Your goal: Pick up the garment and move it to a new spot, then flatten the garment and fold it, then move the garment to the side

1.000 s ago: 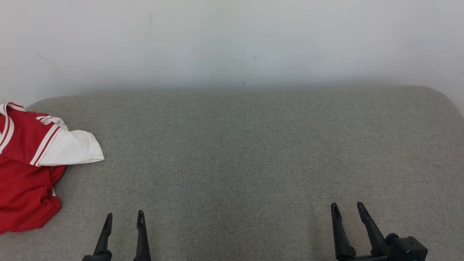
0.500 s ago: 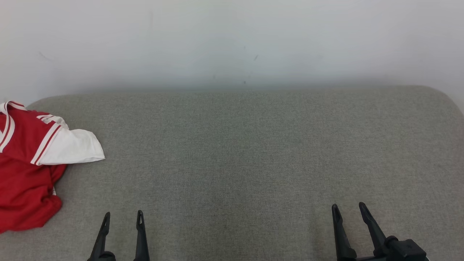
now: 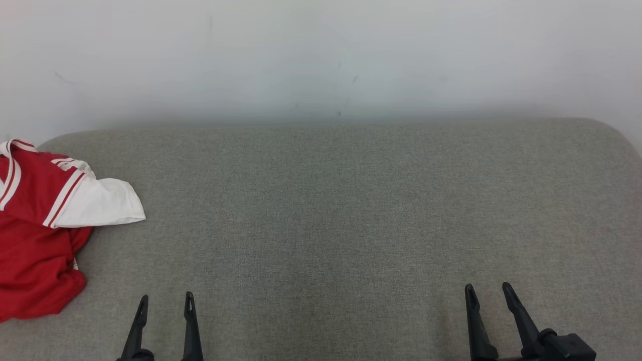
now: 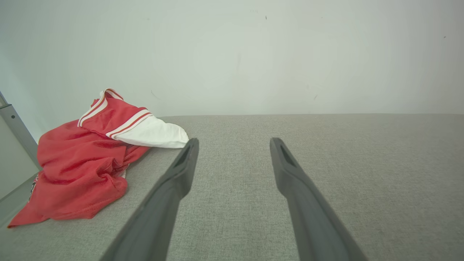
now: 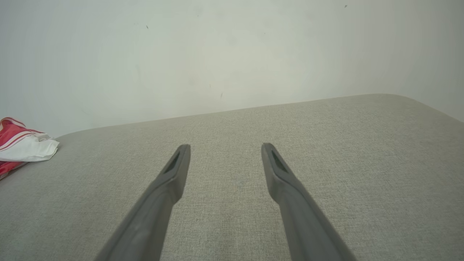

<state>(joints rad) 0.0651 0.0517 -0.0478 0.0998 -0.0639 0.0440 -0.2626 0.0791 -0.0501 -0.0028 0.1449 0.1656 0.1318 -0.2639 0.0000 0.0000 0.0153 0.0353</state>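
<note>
Judging by the garment, nothing is done yet. It lies crumpled and unfolded at the left edge of the frame on the grey tabletop, so pick-up, flattening, folding and moving aside all remain. The left gripper sits at lower left, near the garment but apart from it, to its right. The right gripper is well apart at lower right. Both are spread wide, holding nothing.

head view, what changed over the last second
The left gripper drifted slightly left and the right gripper slightly right, both a little lower in the head view. Both stayed open and empty; the garment lies unmoved.
</note>
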